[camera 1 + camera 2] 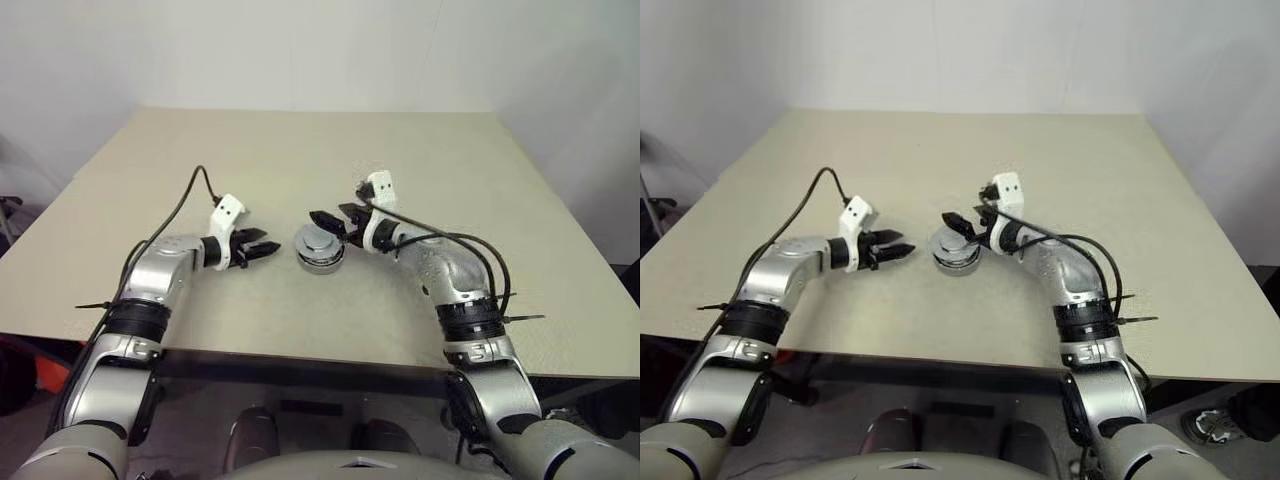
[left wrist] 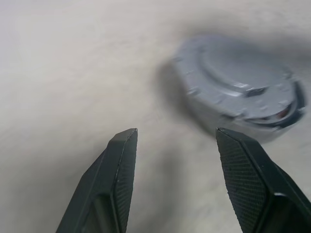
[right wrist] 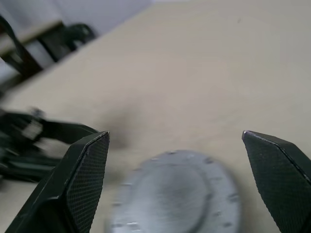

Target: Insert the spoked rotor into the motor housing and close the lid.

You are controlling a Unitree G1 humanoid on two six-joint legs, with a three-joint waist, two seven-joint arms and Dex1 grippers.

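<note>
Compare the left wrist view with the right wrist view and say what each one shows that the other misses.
Left wrist view: the motor housing from the side, with the lid sitting on top and a sliver of copper-coloured windings at the seam; the left claw is open, short of it.

Right wrist view: the lid's top face from above, the wide-open right claw over it, and the left claw beyond.

Both: the lidded housing on the beige table, with neither claw gripping it.

Beige desk (image 1: 300,150), white wall (image 1: 300,50) behind.
Desk top plain, square-ish, w/ dark front edge; red-orange item (image 1: 45,375) partly seen below desk at left, can't ID.
</note>
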